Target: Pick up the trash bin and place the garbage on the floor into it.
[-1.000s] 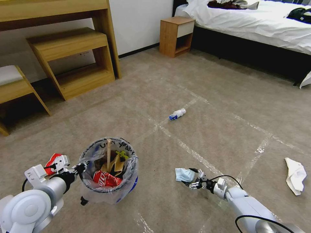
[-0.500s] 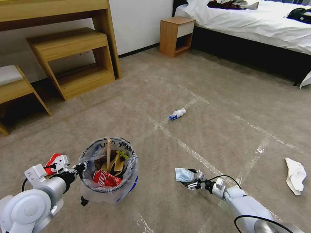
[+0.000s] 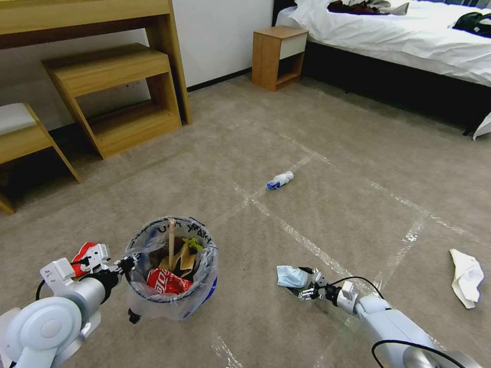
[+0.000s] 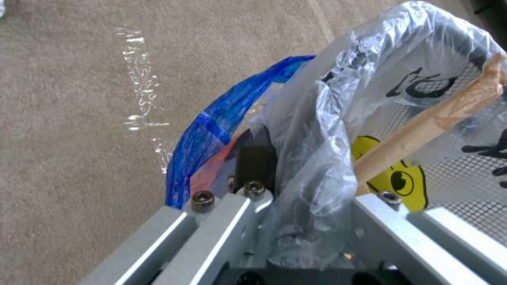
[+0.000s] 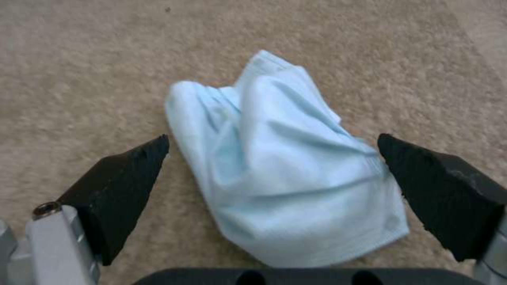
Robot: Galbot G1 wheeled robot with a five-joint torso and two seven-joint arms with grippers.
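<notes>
The trash bin [image 3: 172, 276] is sitting at 7 o'clock on the floor [image 3: 317, 143], with the left gripper [image 3: 124, 265] at its 9 o'clock rim. The mask [image 3: 290, 276] is lying at 5 o'clock, between the right gripper [image 3: 307, 282] fingers. The bottle [image 3: 280, 180] is lying at 12 o'clock, the tissue [image 3: 466, 277] at 3 o'clock.

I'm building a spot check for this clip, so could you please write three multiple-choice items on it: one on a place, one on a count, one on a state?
1. Where does the mask lie?
A. in the bin
B. on the floor, between the right end effector's fingers
C. on the bed

2. How many litter pieces lie on the floor?
A. four
B. one
C. six

3. What is the left end effector doing?
A. hanging open
B. holding a bottle
C. clamping the bin rim

Key:
1 B, fingers flank it.
2 A, mask, bottle, tissue, red wrapper.
3 C, shut on rim.
</notes>
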